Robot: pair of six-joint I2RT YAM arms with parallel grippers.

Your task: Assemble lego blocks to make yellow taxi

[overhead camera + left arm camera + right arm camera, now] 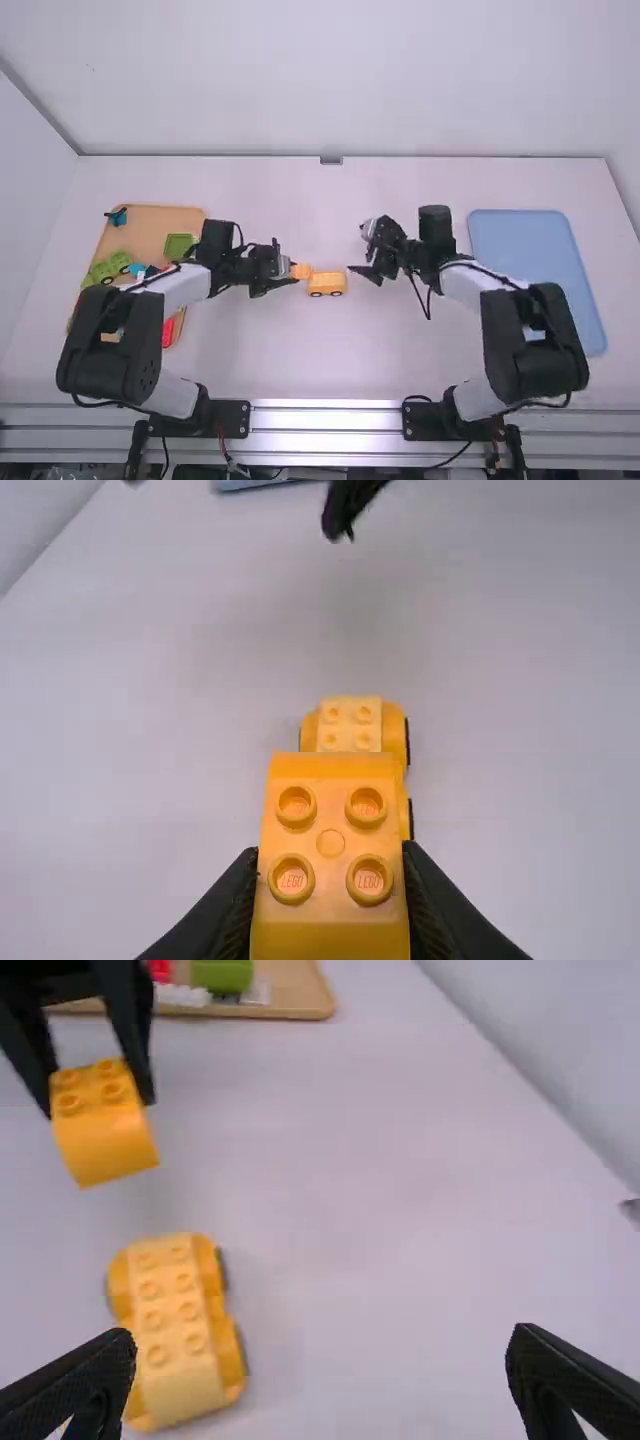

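High view: chunky yellow-orange car (327,286) sitting on the white table (330,355), long axis running side to side between the arms.
Can't tell nose from tail, but the smooth, stud-free end faces the right gripper (357,247), whose fingers are spread with nothing between them. Car's got dark wheels, rounded ends and a studded brick strip on top. Left gripper (292,272) has a matching four-stud block (330,865) pinched, smooth side sloping down.
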